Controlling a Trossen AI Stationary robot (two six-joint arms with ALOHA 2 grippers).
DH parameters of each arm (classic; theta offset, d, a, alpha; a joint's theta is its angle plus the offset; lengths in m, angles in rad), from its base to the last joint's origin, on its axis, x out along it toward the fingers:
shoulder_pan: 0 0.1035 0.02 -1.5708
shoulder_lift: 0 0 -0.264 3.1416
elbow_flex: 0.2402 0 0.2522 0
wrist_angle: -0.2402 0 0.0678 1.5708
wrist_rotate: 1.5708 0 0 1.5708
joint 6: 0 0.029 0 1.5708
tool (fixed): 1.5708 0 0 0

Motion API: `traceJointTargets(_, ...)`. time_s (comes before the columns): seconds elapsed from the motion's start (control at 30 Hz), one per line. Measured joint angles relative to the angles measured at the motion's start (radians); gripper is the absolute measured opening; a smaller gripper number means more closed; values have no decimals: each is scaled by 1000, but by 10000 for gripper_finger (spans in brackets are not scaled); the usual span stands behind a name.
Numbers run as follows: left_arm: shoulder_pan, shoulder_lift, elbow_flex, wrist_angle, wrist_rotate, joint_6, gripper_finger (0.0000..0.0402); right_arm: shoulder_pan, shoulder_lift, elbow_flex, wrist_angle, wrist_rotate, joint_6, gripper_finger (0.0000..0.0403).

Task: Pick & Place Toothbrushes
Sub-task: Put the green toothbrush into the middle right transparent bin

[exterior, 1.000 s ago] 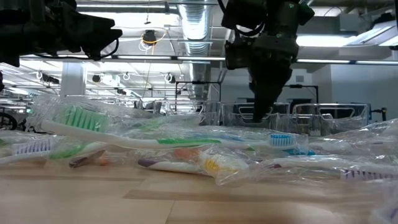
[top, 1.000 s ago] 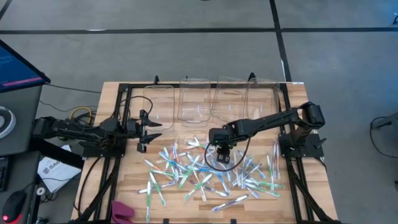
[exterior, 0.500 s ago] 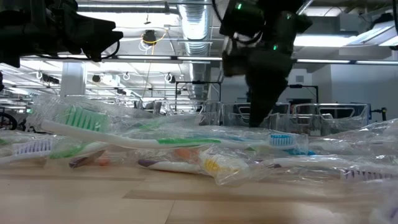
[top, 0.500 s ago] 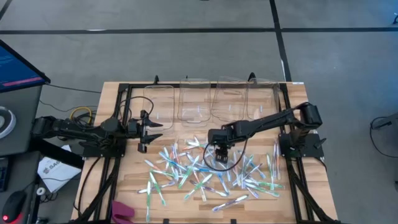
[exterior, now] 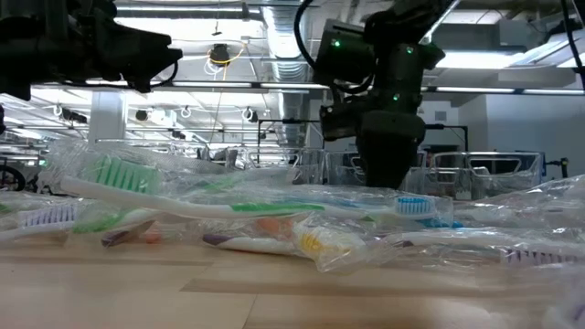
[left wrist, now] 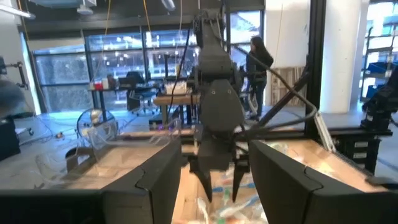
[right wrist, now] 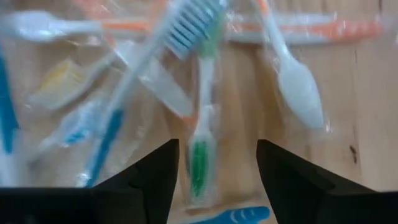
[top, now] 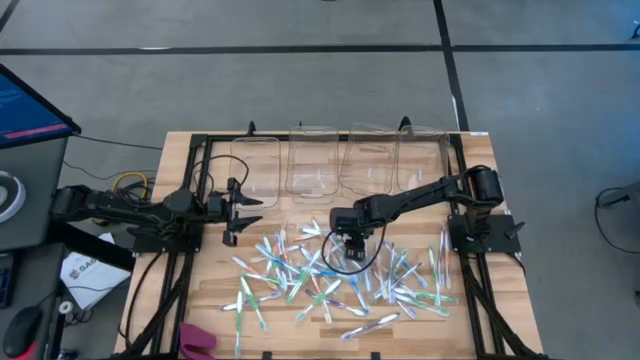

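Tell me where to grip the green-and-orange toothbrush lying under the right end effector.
Grip the green-and-orange toothbrush across its slim handle, coming straight down. It lies flat on the table, centred between the open right end effector fingers, which already straddle its narrow width.

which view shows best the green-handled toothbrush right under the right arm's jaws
The right wrist view: the wrapped toothbrush with the green handle lies on the wood, framed between the right gripper's open jaws. The high view shows only a scatter of toothbrushes under that gripper. The low and left wrist views do not show it clearly.
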Motion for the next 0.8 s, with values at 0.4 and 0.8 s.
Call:
traceJointTargets(0.4, 0, 16, 0, 15, -6, 3, 181, 0, -2, 1, -8, 13, -7, 94)
traceJointTargets(0.8, 0, 15, 0, 66, -13, 51, 181, 1, -8, 6, -87, 13, 8, 40)
